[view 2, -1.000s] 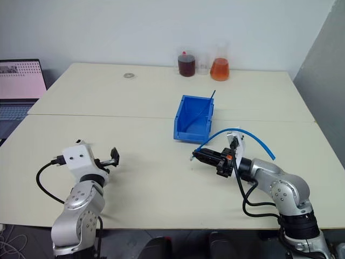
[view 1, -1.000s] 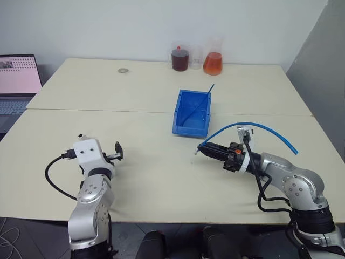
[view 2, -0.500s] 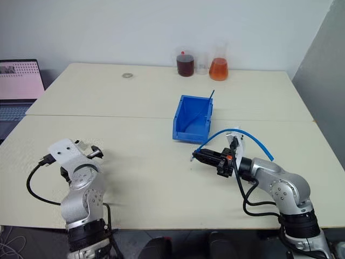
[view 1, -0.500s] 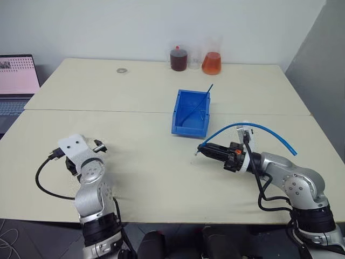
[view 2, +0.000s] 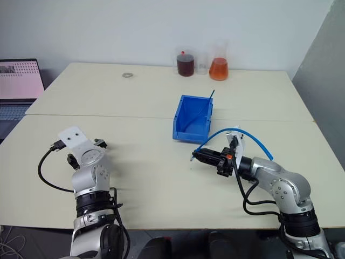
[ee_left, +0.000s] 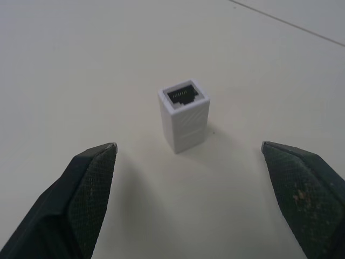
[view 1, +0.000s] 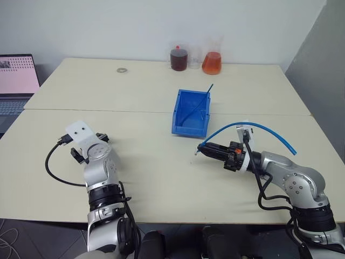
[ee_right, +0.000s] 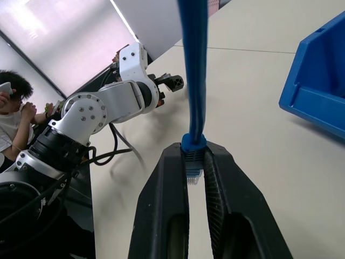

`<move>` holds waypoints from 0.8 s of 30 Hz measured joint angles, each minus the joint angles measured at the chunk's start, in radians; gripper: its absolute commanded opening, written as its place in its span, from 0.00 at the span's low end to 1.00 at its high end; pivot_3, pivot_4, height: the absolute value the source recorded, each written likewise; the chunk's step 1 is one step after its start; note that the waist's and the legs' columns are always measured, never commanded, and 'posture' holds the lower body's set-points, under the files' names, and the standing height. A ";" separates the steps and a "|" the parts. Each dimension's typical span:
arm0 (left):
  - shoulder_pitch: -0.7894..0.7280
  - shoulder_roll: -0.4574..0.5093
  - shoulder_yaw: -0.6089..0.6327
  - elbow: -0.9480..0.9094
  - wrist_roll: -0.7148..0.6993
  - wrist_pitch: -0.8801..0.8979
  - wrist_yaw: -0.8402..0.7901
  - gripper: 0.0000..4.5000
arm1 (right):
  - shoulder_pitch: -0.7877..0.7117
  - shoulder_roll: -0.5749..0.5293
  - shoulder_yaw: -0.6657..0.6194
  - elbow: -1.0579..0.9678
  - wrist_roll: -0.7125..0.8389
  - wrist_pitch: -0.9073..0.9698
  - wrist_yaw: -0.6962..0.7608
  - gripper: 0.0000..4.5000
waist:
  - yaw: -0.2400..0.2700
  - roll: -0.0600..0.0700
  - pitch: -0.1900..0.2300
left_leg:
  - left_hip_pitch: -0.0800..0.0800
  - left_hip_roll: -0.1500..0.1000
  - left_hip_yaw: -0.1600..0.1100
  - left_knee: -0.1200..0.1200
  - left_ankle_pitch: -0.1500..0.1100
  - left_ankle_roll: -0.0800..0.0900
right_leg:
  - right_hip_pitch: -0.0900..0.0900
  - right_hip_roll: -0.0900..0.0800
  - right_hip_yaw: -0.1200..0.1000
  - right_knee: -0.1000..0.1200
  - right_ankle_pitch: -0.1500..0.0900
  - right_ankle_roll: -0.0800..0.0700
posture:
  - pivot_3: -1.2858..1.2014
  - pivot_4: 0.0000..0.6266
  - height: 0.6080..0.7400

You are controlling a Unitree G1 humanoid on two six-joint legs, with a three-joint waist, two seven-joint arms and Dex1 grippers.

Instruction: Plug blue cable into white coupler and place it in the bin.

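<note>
The tiny white boxy plastic coupler (ee_left: 184, 115) stands upright on the cream table (view 1: 145, 162), framed untouched by the wide-spread left gripper (ee_left: 199, 189); the thin light-blue cable (ee_right: 194, 70) is pinched at its plug by the right gripper (ee_right: 195, 171); the bright-blue plastic bin (view 1: 191, 113) sits just beyond it.

a lab or research office: two plain beige tables (view 1: 135, 97) pushed together against a bare white wall (view 1: 108, 27), glass flasks (view 1: 212, 63) of red and orange liquid at the far edge, an open laptop (view 1: 16, 81) at the side, a seated person (ee_right: 13, 116) nearby
</note>
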 measured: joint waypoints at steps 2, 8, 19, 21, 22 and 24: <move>-0.025 0.008 0.004 0.042 0.000 -0.030 0.012 1.00 | 0.002 0.000 -0.002 0.000 0.000 0.000 0.000 0.03 | 0.000 0.000 0.000 | 0.000 0.000 0.000 0.000 0.000 0.000 | 0.000 0.000 0.000 0.000 0.000 0.000 | 0.52 0.24 1.00; -0.043 0.019 0.007 0.122 0.000 -0.070 0.021 1.00 | 0.004 -0.001 -0.008 0.000 0.000 0.000 0.000 0.03 | -0.001 0.000 0.000 | 0.000 0.001 0.000 0.000 0.000 0.000 | 0.000 -0.001 0.000 0.000 0.000 0.000 | 0.52 0.24 1.00; -0.089 0.043 0.017 0.209 -0.009 -0.128 0.039 0.92 | 0.006 0.000 -0.016 -0.004 0.001 0.010 -0.006 0.03 | 0.000 0.000 0.000 | 0.000 0.002 0.001 0.000 0.000 0.000 | 0.000 -0.001 0.000 0.000 0.000 0.000 | 0.52 0.24 1.00; -0.094 0.049 0.019 0.230 -0.010 -0.129 0.040 0.83 | 0.006 0.000 -0.018 -0.005 0.001 0.013 -0.008 0.03 | 0.000 0.000 0.000 | 0.000 0.002 0.001 0.000 0.000 0.000 | 0.000 -0.001 0.000 0.000 0.000 0.000 | 0.52 0.24 1.00; -0.096 0.052 0.019 0.238 -0.010 -0.129 0.040 0.80 | 0.006 0.000 -0.019 -0.005 0.001 0.015 -0.008 0.03 | 0.000 0.000 0.000 | 0.000 0.002 0.000 0.000 0.000 0.000 | 0.000 -0.001 0.000 0.000 0.000 0.000 | 0.52 0.24 1.00; -0.098 0.055 0.021 0.246 -0.011 -0.132 0.040 0.69 | 0.006 0.000 -0.020 -0.006 0.001 0.021 -0.010 0.03 | 0.000 0.000 0.000 | 0.000 0.002 0.001 0.000 0.000 0.000 | 0.000 -0.001 0.000 0.000 0.000 0.000 | 0.52 0.24 1.00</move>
